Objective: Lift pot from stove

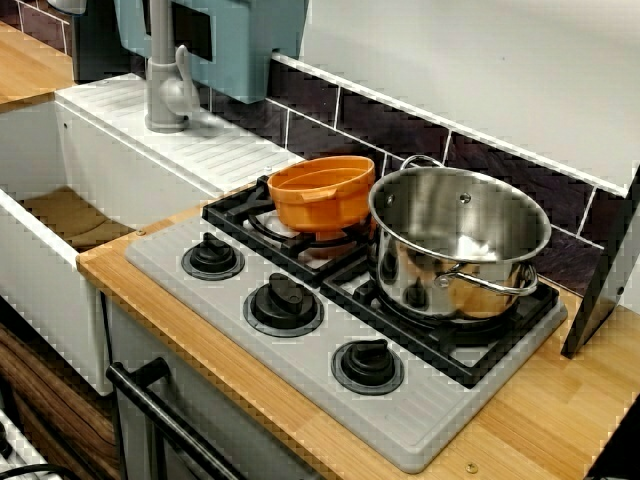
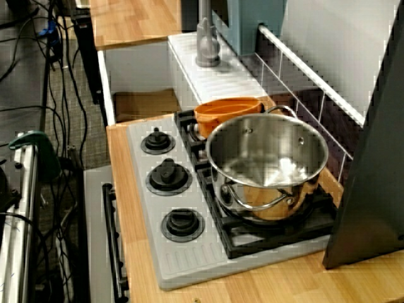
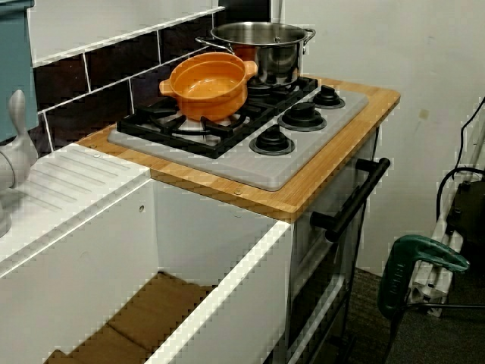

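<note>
The small orange pot (image 1: 322, 195) (image 2: 227, 108) (image 3: 208, 87) rests on the black grate of the stove's burner nearest the sink, open side up and slightly tilted. It stands close against the large steel pot. The stove (image 1: 300, 370) (image 2: 189, 259) (image 3: 250, 167) is a grey cooktop set into the wooden counter, with three black knobs along its front edge. No gripper or arm appears in any view.
A shiny steel pot (image 1: 460, 240) (image 2: 265, 158) (image 3: 261, 42) fills the other burner. A white sink basin (image 1: 70, 215) with a grey faucet (image 1: 165, 80) lies beside the stove. A dark panel (image 1: 600, 270) leans at the counter's far end. Tiled wall runs behind.
</note>
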### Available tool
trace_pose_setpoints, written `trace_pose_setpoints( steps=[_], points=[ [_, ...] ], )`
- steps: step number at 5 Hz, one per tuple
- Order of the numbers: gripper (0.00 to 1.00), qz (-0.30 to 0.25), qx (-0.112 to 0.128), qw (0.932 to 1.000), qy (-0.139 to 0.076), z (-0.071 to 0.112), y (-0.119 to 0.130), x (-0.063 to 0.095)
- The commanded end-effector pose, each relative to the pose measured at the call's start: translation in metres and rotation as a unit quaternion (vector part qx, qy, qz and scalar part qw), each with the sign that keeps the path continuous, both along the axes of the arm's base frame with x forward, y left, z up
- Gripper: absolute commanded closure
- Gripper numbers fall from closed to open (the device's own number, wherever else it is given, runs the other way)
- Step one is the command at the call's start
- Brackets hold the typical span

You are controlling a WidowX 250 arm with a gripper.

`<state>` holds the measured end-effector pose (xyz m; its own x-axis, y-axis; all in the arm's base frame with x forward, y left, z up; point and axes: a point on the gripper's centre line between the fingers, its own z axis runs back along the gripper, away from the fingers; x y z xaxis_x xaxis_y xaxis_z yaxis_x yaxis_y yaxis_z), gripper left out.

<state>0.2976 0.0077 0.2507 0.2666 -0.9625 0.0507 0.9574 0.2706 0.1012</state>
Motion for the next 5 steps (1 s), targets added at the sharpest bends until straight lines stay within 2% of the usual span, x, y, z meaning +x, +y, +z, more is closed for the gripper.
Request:
trace_pose_setpoints(
  steps=[1, 2, 3, 4, 5],
  points=[
    [0.00, 0.000, 0.000, 1.0000, 0.000, 0.000, 0.000, 0.000],
    [0.00, -0.126, 0.033, 0.9908, 0.038, -0.028, -0.020, 0.013],
    [0.00, -0.164, 0.054, 0.9837, 0.051, -0.059, -0.024, 0.023],
    [0.00, -0.179, 0.066, 0.9802, 0.050, -0.088, -0.018, 0.023],
    [0.00, -0.182, 0.061, 0.9800, 0.054, -0.111, -0.008, 0.019]
  ],
)
